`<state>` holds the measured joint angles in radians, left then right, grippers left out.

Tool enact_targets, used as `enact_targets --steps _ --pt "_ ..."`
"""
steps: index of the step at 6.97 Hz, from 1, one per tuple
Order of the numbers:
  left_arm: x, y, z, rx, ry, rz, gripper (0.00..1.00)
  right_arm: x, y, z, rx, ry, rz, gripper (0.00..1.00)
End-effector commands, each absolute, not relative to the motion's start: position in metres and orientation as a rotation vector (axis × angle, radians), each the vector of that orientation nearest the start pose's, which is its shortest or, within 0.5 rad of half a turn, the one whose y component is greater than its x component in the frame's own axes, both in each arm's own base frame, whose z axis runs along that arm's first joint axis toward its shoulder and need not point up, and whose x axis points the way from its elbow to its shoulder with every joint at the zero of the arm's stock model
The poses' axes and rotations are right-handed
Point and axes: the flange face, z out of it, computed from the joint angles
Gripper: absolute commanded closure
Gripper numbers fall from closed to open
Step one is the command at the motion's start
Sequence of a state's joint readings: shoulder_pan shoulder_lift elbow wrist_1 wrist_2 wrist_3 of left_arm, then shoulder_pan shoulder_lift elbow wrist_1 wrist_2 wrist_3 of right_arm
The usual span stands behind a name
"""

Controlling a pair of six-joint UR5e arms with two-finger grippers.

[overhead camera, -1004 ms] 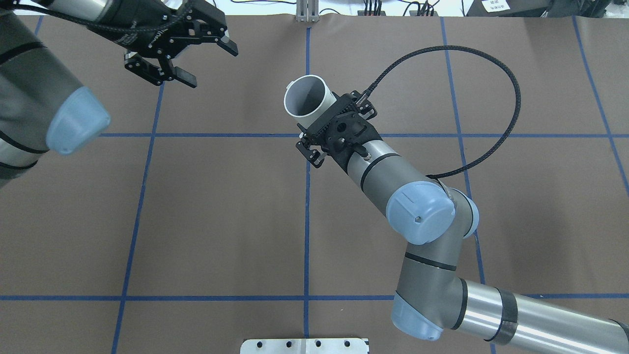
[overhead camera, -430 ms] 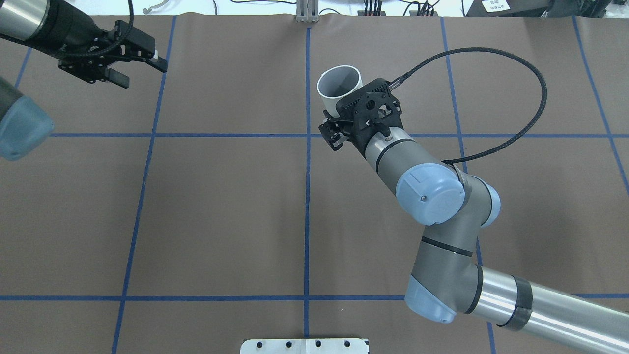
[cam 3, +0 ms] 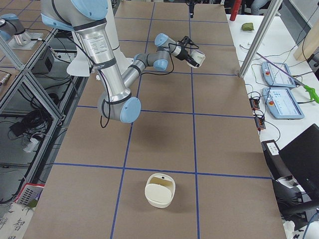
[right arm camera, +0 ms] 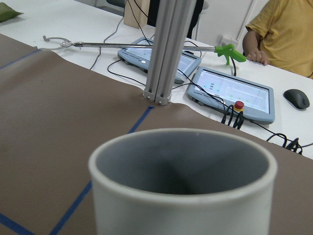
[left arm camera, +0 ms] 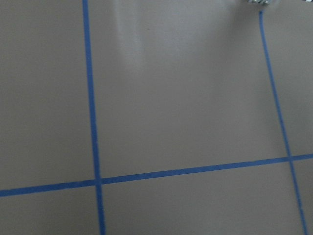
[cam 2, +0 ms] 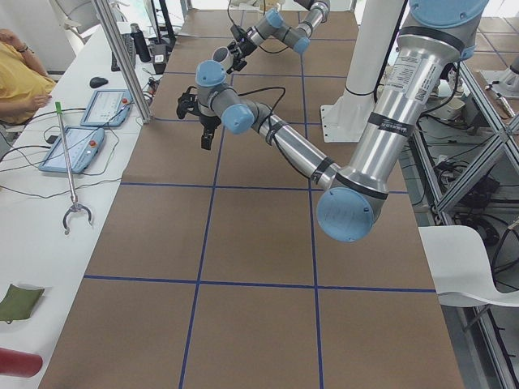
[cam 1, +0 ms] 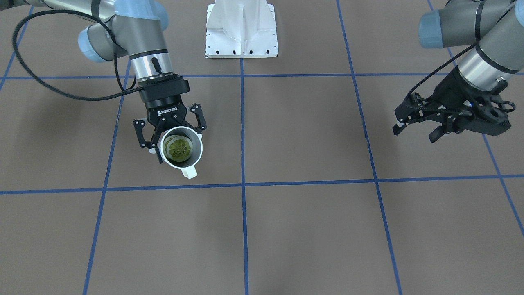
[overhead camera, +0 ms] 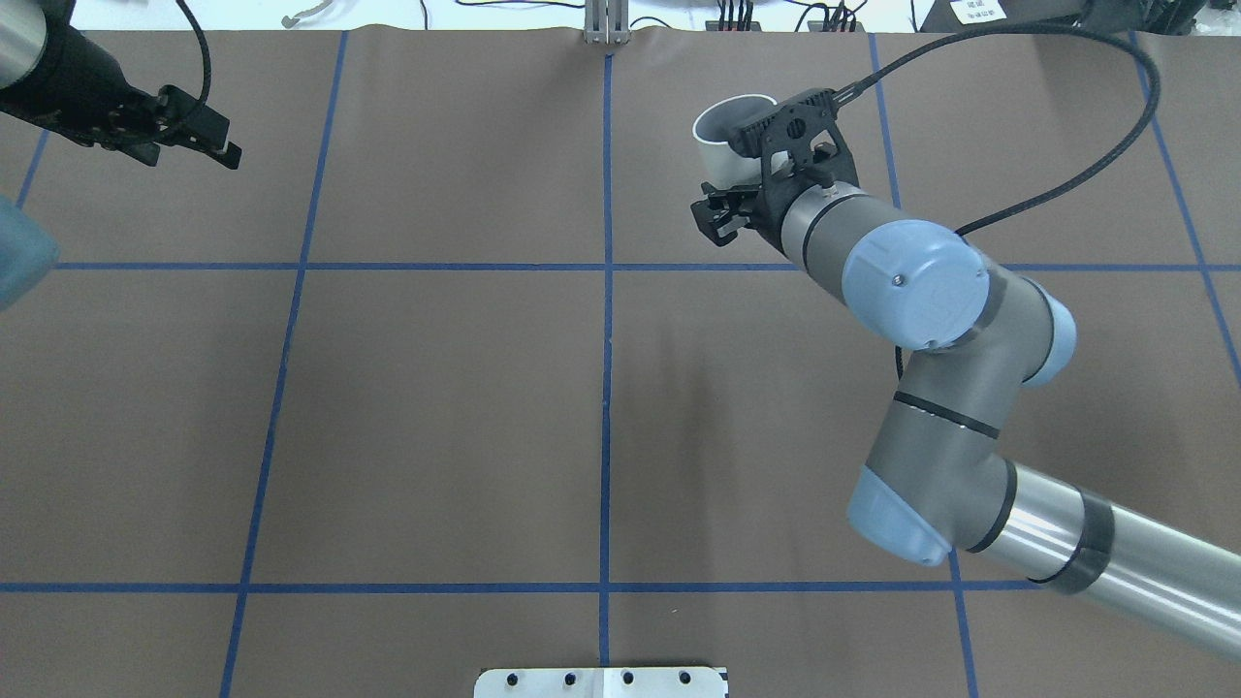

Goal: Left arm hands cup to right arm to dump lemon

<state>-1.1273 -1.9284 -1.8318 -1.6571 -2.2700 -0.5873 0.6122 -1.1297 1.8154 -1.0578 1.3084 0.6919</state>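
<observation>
The white cup [cam 1: 181, 149] is held in my right gripper [cam 1: 174, 141], which is shut on its sides, above the brown table. A green-yellow lemon slice [cam 1: 179, 148] lies inside the cup, and the handle [cam 1: 189, 173] points away from the robot. In the overhead view the cup [overhead camera: 725, 124] sits at the far middle-right, partly under the wrist bracket. In the right wrist view its grey inside [right arm camera: 181, 166] fills the lower half. My left gripper [cam 1: 415, 133] is open and empty, far from the cup; in the overhead view it [overhead camera: 208, 141] is at the far left.
The white robot base plate [cam 1: 241, 28] stands at the near middle. A cream container [cam 3: 159, 189] sits on the table at the robot's right end. An aluminium post [right arm camera: 164, 54], tablets [right arm camera: 230, 93] and a seated person line the far edge.
My right arm has carried the cup to the right and farther from the robot. My left gripper, open, has pulled back to the far left.
</observation>
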Motion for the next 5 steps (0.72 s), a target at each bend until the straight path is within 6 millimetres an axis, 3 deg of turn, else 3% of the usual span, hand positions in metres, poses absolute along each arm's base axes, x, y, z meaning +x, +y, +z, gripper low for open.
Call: enact_targets --steps 1,2,3,4,5 --pt "0.158 -0.571 0.373 0.265 0.77 0.312 0.0 -0.334 -0.481 0.288 0.865 -0.734 -0.023 1.0" --pt "0.151 -0.568 0.386 0.251 0.764 0.305 0.0 -0.315 -0.47 0.299 0.787 -0.804 0.11 1.0" --pt "0.139 -0.563 0.399 0.242 0.752 0.289 0.0 -0.286 -0.446 0.324 0.76 -0.79 0.141 1.0" --pt "0.124 -0.56 0.401 0.253 0.753 0.283 0.0 -0.241 -0.415 0.322 0.773 -0.795 0.167 1.0" --pt "0.126 -0.558 0.411 0.238 0.744 0.29 0.0 -0.21 -0.394 0.344 0.734 -0.784 0.258 1.0"
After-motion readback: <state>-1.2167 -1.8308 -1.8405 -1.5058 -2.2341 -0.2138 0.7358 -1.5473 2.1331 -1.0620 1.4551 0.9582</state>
